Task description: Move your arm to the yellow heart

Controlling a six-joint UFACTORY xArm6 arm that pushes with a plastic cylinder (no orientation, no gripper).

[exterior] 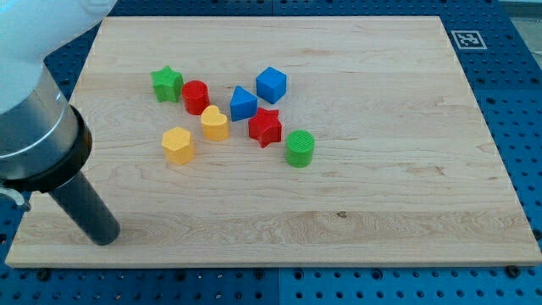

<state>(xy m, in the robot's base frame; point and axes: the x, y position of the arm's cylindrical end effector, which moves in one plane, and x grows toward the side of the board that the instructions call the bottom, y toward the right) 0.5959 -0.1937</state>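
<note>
Hugging board's (356, 212) bottom-left edge, my tip (107, 240), well apart from yellow heart (214, 124).

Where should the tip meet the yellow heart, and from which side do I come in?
No gripping here: my tip can only touch or push. Meet the yellow heart on its lower-left face, coming from the view's bottom left, where the tip already sits. The red cylinder, blue block and red star crowd its top and right, so keep just right of the yellow hexagon.
</note>
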